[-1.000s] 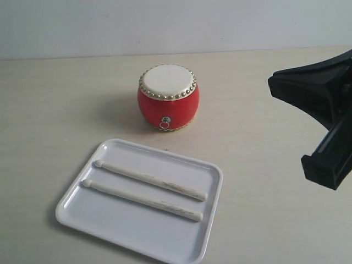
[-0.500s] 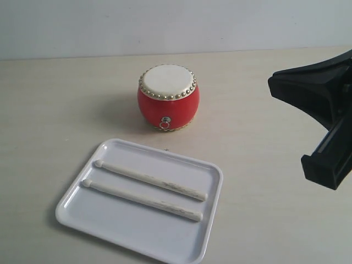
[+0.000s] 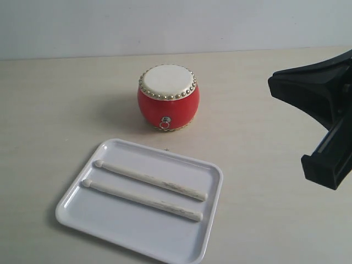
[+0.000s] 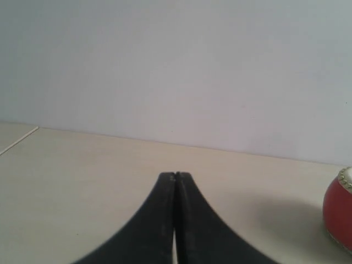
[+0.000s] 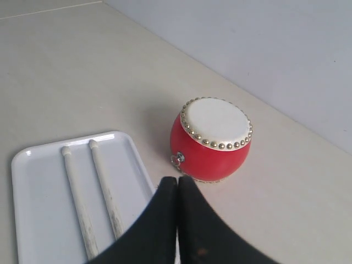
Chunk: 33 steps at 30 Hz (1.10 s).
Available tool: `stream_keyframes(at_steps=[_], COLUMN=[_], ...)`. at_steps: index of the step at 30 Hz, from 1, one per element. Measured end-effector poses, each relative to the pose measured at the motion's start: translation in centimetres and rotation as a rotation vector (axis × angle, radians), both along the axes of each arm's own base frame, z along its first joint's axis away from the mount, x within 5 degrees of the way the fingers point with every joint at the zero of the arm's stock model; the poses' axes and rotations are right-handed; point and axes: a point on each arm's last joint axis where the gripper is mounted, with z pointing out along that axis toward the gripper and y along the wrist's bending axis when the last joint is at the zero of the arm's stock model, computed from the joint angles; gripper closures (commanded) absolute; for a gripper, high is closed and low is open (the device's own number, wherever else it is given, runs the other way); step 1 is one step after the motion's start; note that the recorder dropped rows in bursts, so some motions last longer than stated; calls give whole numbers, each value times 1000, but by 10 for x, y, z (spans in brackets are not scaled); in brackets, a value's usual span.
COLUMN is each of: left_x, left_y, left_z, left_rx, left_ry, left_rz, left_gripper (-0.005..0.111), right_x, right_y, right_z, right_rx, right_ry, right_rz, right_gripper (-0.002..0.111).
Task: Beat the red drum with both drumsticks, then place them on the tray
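The red drum [image 3: 168, 98] stands upright on the pale table, its cream skin ringed with gold studs; it also shows in the right wrist view [image 5: 210, 140] and at the edge of the left wrist view [image 4: 340, 208]. In front of it lies the white tray [image 3: 82, 217] [image 5: 33, 214]. Both drumsticks [image 3: 149, 180] [image 3: 141, 199] lie side by side in it, also seen as two sticks [image 5: 78, 202] [image 5: 106, 188]. My right gripper [image 5: 177, 179] is shut and empty, held off to the drum's right [image 3: 275, 85]. My left gripper [image 4: 175, 175] is shut and empty, out of the exterior view.
A pale wall [image 3: 176, 25] rises behind the table's far edge. The right arm's black body [image 3: 330, 159] hangs at the right edge of the exterior view.
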Motion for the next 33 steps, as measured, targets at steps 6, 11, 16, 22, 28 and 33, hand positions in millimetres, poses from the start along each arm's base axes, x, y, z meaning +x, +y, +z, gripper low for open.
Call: stream_keyframes(at_steps=[6, 11, 16, 22, 28, 33], left_x=[0, 0, 0, 0, 0, 0], left_y=[0, 0, 0, 0, 0, 0], left_z=[1, 1, 1, 1, 1, 1], left_rx=[-18, -14, -14, -14, -14, -14], left_ry=[-11, -11, -11, -12, -12, -12], left_rz=[5, 5, 5, 5, 5, 5], left_gripper=[107, 107, 107, 107, 107, 107], right_x=[0, 0, 0, 0, 0, 0], right_y=[0, 0, 0, 0, 0, 0], right_z=[0, 0, 0, 0, 0, 0], right_rx=[1, 1, 1, 1, 1, 4], right_ry=[1, 1, 1, 1, 1, 4], right_rz=[-1, -1, -1, -1, -1, -1], right_gripper=[108, 108, 108, 108, 108, 108])
